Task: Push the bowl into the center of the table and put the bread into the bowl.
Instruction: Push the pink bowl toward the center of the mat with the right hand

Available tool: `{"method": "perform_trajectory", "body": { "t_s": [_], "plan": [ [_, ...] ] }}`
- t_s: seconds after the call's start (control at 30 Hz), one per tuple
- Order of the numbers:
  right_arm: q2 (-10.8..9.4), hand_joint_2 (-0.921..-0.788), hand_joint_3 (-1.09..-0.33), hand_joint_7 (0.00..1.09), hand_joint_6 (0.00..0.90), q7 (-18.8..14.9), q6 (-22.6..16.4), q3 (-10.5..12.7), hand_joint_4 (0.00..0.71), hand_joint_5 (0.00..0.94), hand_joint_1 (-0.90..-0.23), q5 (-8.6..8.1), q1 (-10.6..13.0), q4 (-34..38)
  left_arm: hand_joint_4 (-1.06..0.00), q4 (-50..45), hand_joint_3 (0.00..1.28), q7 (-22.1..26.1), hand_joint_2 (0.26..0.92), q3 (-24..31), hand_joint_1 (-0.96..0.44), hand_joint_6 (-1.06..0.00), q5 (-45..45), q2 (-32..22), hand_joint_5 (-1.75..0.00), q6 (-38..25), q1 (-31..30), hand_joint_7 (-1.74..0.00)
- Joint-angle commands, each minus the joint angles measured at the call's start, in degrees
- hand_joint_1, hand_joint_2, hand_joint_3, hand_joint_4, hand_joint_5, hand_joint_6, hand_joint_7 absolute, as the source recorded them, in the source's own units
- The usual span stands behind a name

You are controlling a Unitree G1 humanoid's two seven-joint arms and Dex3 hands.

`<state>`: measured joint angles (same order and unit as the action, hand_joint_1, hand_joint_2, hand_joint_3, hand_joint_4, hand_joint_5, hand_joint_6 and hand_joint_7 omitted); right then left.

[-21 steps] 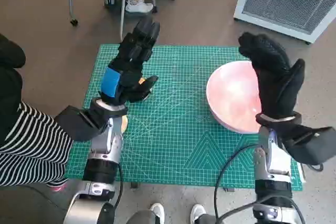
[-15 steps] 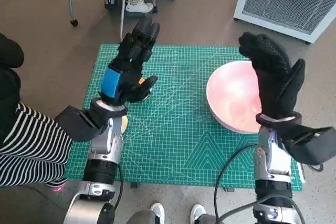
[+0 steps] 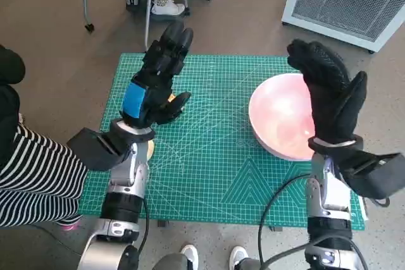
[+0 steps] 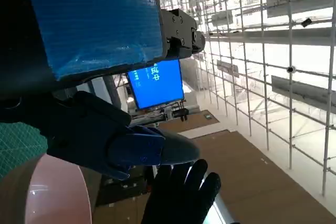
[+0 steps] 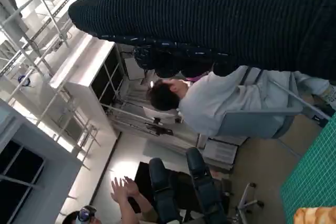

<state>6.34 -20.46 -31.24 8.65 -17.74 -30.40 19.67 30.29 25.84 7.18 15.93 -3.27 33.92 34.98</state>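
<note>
Right hand (image 3: 329,96) raised, fingers apart, empty, over bowl (image 3: 278,118) far rim; bowl nearer it; table centre lies toward left hand (image 3: 155,83), also empty

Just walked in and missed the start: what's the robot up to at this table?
It is set up to slide the pink bowl toward the middle of the green mat. The right hand is raised over the bowl's outer side, holding nothing. The left hand hovers open over the mat's other side, mostly hiding the bread. The bowl sits off-centre and empty.
</note>
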Motion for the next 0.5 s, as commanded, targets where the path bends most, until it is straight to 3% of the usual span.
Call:
{"method": "perform_trajectory", "body": {
  "t_s": [0.03,0.3,0.5],
  "plan": [
    [0.2,-0.921,-0.673,0.39,0.105,-0.4,1.0,-0.3,0.154,0.001,-0.648,0.70,1.3,0.3,-0.08,-0.4,0.30,-0.2,0.921,-0.1,-0.50,-0.12,0.0,0.3,0.00,0.0,-0.4,-0.15],
    [1.2,-0.921,-0.679,0.39,0.095,-1.1,1.0,-0.3,0.154,0.001,-0.643,0.69,1.6,0.3,-0.09,0.0,0.30,-0.5,0.921,0.0,-0.50,-0.11,-0.4,0.3,0.00,0.5,-0.5,-0.16],
    [4.4,-0.921,-0.682,0.39,0.088,-1.9,0.4,2.8,0.148,0.000,-0.649,-0.70,1.6,1.9,-0.09,0.6,0.30,-0.7,0.921,0.1,-0.49,-0.10,-0.5,0.3,0.00,1.0,-0.5,-0.18]
  ]
}}
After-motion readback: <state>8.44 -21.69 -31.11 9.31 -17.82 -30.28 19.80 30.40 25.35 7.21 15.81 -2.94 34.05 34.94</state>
